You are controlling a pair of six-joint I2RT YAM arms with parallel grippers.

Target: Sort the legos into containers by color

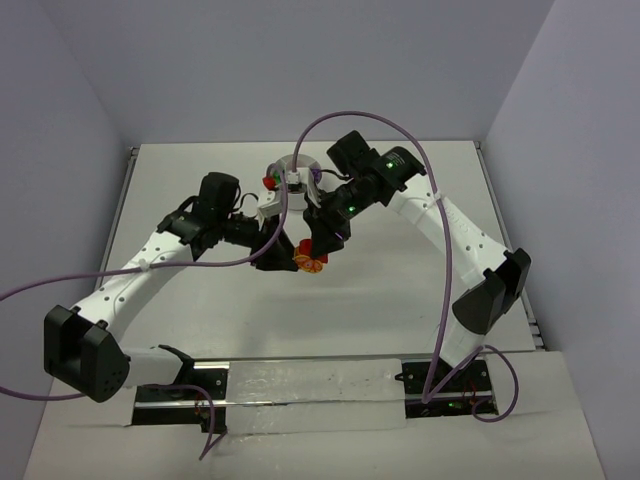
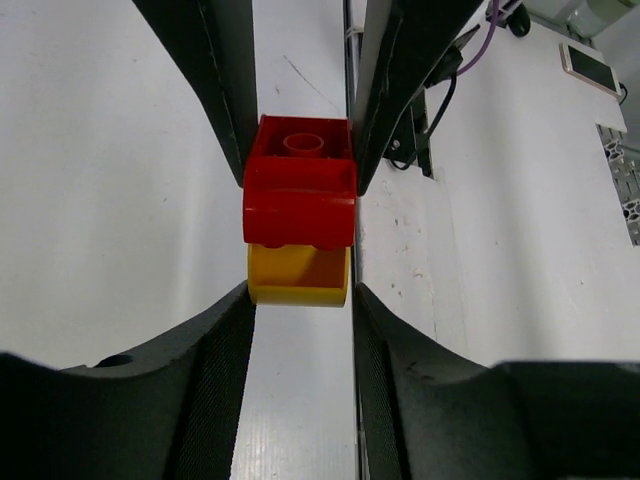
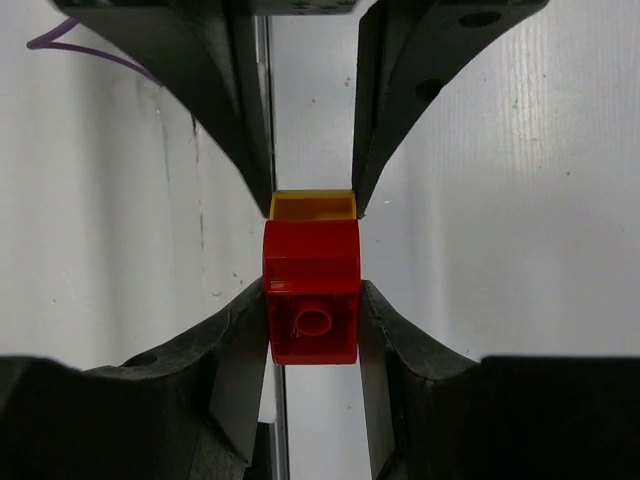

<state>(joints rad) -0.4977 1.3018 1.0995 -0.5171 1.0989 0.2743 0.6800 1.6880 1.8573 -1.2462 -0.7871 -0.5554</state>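
Note:
A yellow-and-red lego (image 1: 311, 263) hangs between both grippers, a little above the table's middle. My left gripper (image 2: 299, 296) is opening around its yellow half (image 2: 298, 282). My right gripper (image 3: 312, 302) is shut on its red half (image 3: 311, 300), facing the left one. In the left wrist view the red half (image 2: 300, 195) sits between the right gripper's fingers (image 2: 225, 90). In the top view the left gripper (image 1: 288, 262) and the right gripper (image 1: 323, 252) meet tip to tip. The white bowl (image 1: 287, 162) is mostly hidden behind the arms, with a red lego (image 1: 269, 181) and a purple one (image 1: 316, 173) at its sides.
Purple cables (image 1: 340, 118) loop over the workspace above the arms. The white table (image 1: 200, 180) ends at metal rails left and right, with walls behind. A small flat device (image 2: 590, 68) lies off the table's edge in the left wrist view.

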